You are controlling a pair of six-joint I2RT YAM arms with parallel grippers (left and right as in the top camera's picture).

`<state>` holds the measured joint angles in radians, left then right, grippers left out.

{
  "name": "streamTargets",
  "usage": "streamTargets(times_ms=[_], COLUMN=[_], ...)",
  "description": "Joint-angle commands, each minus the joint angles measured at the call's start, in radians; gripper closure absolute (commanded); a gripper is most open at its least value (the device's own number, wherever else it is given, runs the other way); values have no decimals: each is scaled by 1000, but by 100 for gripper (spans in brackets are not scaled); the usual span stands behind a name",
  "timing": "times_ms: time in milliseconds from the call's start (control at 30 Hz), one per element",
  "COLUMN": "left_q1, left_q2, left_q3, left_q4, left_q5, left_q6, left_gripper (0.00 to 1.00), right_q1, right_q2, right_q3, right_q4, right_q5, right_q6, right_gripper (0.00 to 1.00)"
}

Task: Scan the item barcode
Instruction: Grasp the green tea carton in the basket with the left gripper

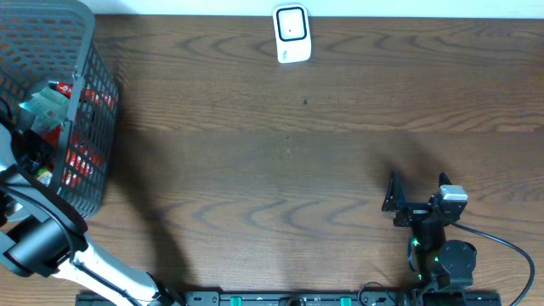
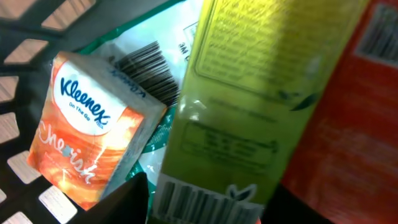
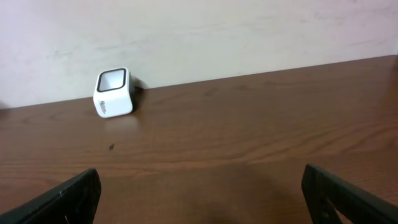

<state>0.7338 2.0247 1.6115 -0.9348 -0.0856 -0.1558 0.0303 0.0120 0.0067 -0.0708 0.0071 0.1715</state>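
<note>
Yellow-green packet (image 2: 249, 93) lies between left jaws; right jaws spread wide.

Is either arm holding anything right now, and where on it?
Right gripper holds nothing. Left gripper straddles the yellow-green packet at its barcode end; whether it grips cannot be told.

One arm reaching out, the other tucked in!
The left arm (image 1: 51, 242) stretches up the left edge, its left gripper (image 2: 208, 208) showing two dark fingertips set apart; the right arm (image 1: 442, 251) sits folded low on the right, right gripper (image 3: 202, 199) spread wide, pointing forward.
</note>
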Motion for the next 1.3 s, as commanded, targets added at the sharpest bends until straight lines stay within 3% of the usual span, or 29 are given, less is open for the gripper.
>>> streamTargets(times_ms=[0, 333, 633, 1033, 1267], left_q1=[15, 15, 15, -1, -53], left_q2=[9, -118, -313, -349, -461], left_q3=[-8, 67, 68, 69, 69], left_q4=[4, 12, 63, 80, 133], left_q5=[-12, -12, 51, 105, 103], left_q6=[-18, -18, -72, -111, -108], left_gripper=[48, 62, 61, 61, 62], right_q1=[-4, -4, -4, -4, -4], right_q2=[-5, -5, -5, -5, -5], right_q3=[-2, -1, -2, -1, -1], right_q4=[-4, -4, -4, -4, -4], right_q5=[-5, -5, -5, -5, -5], right_q6=[-12, -12, -12, -12, -12], right_gripper=[1, 1, 1, 1, 1])
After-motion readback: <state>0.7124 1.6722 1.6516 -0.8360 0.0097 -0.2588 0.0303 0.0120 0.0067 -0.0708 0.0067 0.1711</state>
